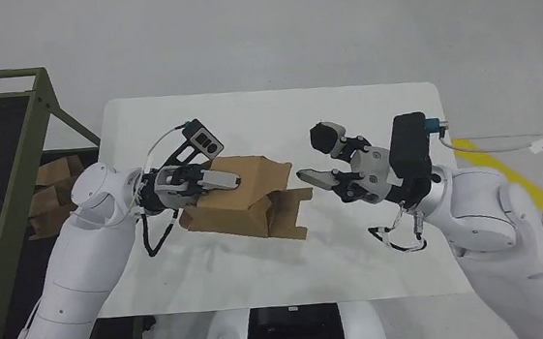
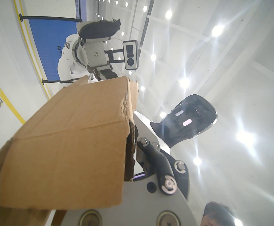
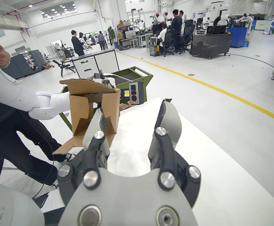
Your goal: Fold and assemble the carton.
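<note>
Brown carton (image 1: 240, 194), half-folded, flaps open, mid-table.

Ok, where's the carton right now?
In the top view the carton is at the middle of the white table, gripped by the left pincer, with the open right pincer close beside it.

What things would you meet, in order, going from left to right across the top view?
Loose cardboard pieces → carton → right gripper → yellow floor line. The left gripper overlaps the carton, so it is left out.
</note>
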You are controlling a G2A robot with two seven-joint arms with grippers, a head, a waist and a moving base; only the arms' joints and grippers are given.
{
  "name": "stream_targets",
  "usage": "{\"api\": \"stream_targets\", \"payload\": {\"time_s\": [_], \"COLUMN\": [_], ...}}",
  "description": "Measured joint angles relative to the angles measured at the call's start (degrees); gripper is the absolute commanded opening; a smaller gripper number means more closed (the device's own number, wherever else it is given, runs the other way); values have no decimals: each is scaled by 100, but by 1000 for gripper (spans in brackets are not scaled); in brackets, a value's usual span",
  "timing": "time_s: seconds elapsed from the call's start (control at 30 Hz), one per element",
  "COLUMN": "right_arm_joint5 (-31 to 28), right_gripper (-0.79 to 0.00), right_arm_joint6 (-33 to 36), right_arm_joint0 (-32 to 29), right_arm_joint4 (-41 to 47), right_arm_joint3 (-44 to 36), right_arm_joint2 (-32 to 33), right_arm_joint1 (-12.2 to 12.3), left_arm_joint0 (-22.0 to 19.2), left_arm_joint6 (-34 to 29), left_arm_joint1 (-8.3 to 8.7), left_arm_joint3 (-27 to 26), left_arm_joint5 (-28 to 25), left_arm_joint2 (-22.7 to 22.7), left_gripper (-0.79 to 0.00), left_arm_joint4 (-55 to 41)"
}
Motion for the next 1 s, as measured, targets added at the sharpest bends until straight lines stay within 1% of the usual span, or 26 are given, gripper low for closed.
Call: {"api": "stream_targets", "payload": {"time_s": [0.13, 0.2, 0.23, 0.3, 0.5, 0.63, 0.87, 1.0], "right_arm_joint5": [37, 20, 4, -38, -27, 9, 33, 87], "right_gripper": [-336, -323, -305, -302, -308, -332, -329, -369], "right_arm_joint6": [51, 83, 102, 166, 238, 277, 341, 355], "right_arm_joint0": [49, 95, 119, 193, 436, 573, 811, 914], "right_arm_joint4": [53, 81, 94, 114, 134, 120, 136, 125], "right_arm_joint3": [103, 147, 164, 204, 295, 319, 417, 494], "right_arm_joint2": [-7, -61, -94, -187, -444, -597, -859, -963], "right_arm_joint1": [-1, -6, -9, -18, -55, -81, -129, -154], "left_arm_joint0": [-48, -69, -76, -92, -135, -164, -203, -214], "left_arm_joint6": [-47, -67, -72, -82, -124, -144, -184, -191], "left_arm_joint1": [-7, -11, -12, -16, -27, -33, -44, -48], "left_arm_joint3": [39, 53, 59, 69, 105, 129, 166, 179], "left_arm_joint5": [43, 52, 56, 67, 71, 71, 78, 76], "left_arm_joint2": [30, 46, 52, 65, 101, 121, 147, 151], "left_gripper": [-785, -785, -785, -785, -785, -785, -785, -785], "left_arm_joint4": [-4, -2, 6, 15, 19, 29, 32, 30]}}
